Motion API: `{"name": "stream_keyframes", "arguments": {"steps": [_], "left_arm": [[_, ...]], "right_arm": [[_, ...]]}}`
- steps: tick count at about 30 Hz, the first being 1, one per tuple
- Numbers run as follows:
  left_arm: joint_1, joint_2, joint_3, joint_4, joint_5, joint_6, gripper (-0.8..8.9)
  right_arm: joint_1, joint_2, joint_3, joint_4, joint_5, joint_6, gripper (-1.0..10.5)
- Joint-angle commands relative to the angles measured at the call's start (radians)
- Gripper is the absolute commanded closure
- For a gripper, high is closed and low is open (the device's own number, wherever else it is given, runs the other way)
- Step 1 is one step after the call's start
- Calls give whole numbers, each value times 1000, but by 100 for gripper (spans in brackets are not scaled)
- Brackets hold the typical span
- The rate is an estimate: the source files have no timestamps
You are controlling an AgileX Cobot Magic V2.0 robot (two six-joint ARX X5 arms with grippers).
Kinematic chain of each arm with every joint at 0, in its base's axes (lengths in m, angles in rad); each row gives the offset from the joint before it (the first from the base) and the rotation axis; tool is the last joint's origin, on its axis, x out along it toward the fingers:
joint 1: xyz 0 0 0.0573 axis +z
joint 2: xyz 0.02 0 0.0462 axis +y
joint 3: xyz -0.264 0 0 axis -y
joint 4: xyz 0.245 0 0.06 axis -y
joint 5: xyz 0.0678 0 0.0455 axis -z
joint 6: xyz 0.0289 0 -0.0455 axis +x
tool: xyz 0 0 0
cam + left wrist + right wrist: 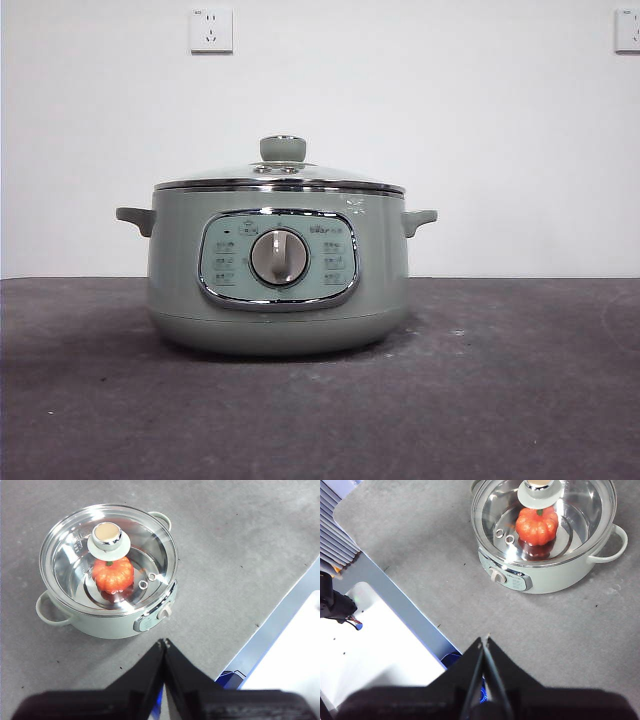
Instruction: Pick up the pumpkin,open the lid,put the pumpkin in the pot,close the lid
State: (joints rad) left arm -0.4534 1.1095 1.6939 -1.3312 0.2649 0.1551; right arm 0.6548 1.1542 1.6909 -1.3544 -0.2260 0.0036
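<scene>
Left gripper [164, 642] is hanging high over the grey, matte desk [240, 555], jaws pressed together, holding nothing. Right gripper [486, 640] is doing likewise, tips meeting, nothing in them. Pumpkin [113, 575], glossy, ribbed, orange-red, is sitting inside the sage-green pot [278, 280], well in from the desk's edges. Clear glass lid [280, 176], steel-rimmed with green knob, is resting closed on the pot.

A plain lab-style test room: a bare white wall [400, 100] with two wall sockets [211, 30], a grey felt-covered table [500, 400], and a single cooking pot [278, 270] staged alone.
</scene>
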Motion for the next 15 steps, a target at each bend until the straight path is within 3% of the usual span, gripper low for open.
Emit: {"name": "stream_keyframes", "arguments": {"steps": [1, 8, 15], "left_arm": [[3, -2, -6, -3, -4, -12, 817], [130, -105, -17, 191, -54, 3, 817], [329, -365, -277, 621, -82, 14, 817]], "right_arm": [[1, -5, 0, 6, -4, 5, 946], [1, -5, 0, 6, -4, 5, 946], [1, -5, 0, 6, -3, 5, 946]]}}
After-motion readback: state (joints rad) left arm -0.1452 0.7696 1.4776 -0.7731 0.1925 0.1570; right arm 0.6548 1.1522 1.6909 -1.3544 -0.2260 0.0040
